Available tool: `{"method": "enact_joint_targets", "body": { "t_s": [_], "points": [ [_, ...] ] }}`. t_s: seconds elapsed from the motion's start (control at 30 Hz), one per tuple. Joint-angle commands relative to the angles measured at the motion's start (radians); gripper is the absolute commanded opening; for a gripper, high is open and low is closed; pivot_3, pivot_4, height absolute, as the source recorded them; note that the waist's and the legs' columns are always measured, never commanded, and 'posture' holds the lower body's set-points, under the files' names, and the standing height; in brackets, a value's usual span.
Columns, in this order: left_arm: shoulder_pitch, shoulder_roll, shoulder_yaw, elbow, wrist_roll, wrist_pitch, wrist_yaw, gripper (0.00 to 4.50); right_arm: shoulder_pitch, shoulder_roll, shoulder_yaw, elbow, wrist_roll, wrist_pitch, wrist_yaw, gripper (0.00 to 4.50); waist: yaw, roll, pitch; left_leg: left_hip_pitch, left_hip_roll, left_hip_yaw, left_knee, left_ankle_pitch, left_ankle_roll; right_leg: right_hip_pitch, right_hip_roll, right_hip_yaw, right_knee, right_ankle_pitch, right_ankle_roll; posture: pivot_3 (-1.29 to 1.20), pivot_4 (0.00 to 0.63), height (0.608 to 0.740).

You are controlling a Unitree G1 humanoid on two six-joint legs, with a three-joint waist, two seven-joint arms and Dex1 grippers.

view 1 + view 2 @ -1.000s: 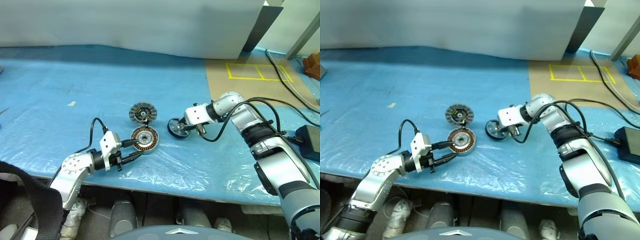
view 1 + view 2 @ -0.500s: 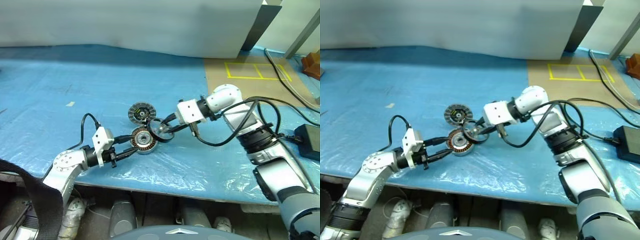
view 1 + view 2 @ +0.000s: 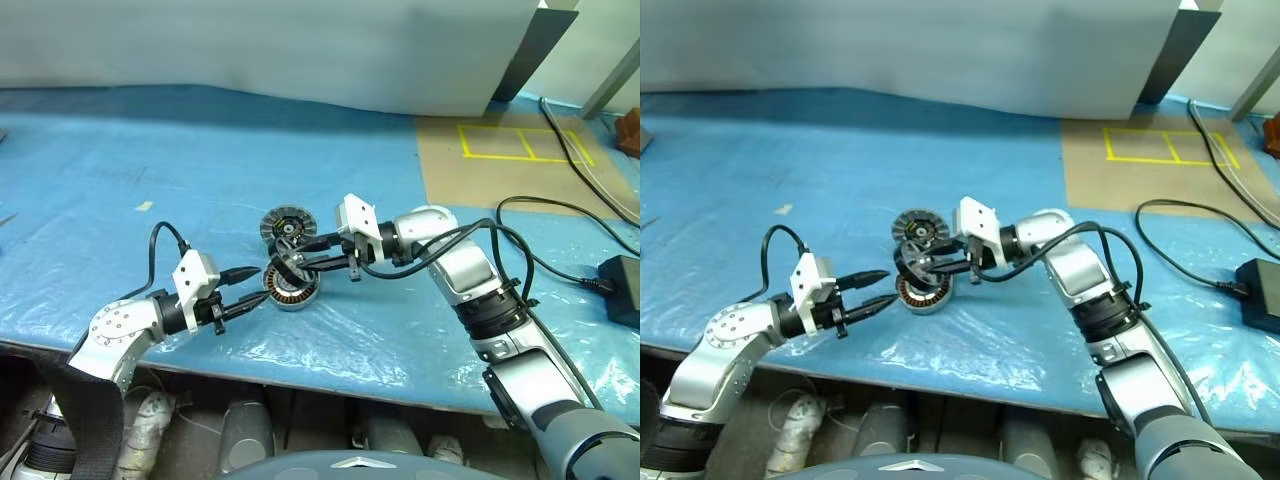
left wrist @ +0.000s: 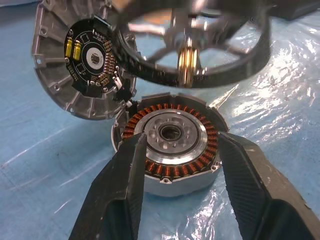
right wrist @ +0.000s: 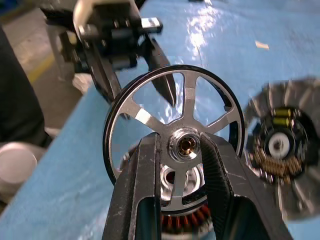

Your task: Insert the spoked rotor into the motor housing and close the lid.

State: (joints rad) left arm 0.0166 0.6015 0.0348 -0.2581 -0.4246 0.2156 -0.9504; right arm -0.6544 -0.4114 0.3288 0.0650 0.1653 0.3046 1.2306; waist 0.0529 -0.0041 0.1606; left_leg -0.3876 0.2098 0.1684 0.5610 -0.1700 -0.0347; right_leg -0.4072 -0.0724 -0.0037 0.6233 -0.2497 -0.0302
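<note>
The right gripper (image 5: 182,165) holds the spoked rotor (image 5: 175,137) by its hub above the motor housing (image 4: 170,145), near the tabletop's (image 3: 150,150) front edge; the left gripper (image 4: 180,195) is part open just left of the housing

The spoked rotor (image 3: 289,266) hangs seemingly just above the motor housing (image 3: 292,288), the lid (image 3: 285,226) lying behind.

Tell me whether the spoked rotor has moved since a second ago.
Yes. The right gripper has carried the spoked rotor from right of the motor housing to above it, near the lid.

Silver spoked rotor (image 5: 175,135), copper-brown windings in motor housing (image 4: 172,145), dark-faced grey lid (image 4: 80,57), blue table cover (image 3: 150,150)
</note>
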Motion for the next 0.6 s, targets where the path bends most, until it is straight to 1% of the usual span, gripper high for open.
{"method": "enact_joint_targets", "body": {
  "t_s": [0.03, 0.3, 0.47, 0.6],
  "points": [
    [-0.018, 0.009, 0.013, -0.022, -0.014, 0.002, -0.003, 2.34, -0.008, -0.005, 0.003, -0.022, -0.015, -0.052, -0.016, 0.76, -0.006, 0.0, 0.0, 0.001, 0.0, 0.0, 0.0, 0.0, 0.0, 0.0, 0.0, 0.001, 0.0, 0.0, 0.0, 0.0, 0.15, 0.74],
    [-0.033, -0.005, -0.005, -0.004, -0.007, 0.001, -0.007, 2.34, -0.016, -0.001, 0.002, -0.019, -0.004, -0.033, -0.023, 0.76, -0.008, 0.0, 0.0, 0.002, -0.001, 0.0, 0.0, 0.0, 0.0, 0.001, 0.0, 0.002, 0.0, 0.0, 0.0, 0.0, 0.15, 0.74],
    [-0.034, -0.014, -0.017, -0.014, -0.001, 0.007, 0.002, 2.34, 0.003, -0.008, 0.048, 0.016, -0.059, -0.087, -0.028, 0.76, -0.008, 0.0, 0.0, 0.002, -0.001, 0.0, 0.0, 0.0, 0.0, 0.001, 0.0, 0.002, 0.0, 0.0, 0.0, 0.0, 0.15, 0.74],
    [-0.035, -0.019, -0.023, -0.026, -0.002, 0.016, 0.011, 2.34, 0.01, -0.007, 0.063, 0.052, -0.07, -0.106, -0.024, 0.76, -0.008, 0.0, 0.0, 0.002, -0.001, 0.0, 0.001, 0.0, 0.0, 0.001, 0.0, 0.002, 0.001, 0.0, 0.0, 0.0, 0.15, 0.74]
  ]
}}
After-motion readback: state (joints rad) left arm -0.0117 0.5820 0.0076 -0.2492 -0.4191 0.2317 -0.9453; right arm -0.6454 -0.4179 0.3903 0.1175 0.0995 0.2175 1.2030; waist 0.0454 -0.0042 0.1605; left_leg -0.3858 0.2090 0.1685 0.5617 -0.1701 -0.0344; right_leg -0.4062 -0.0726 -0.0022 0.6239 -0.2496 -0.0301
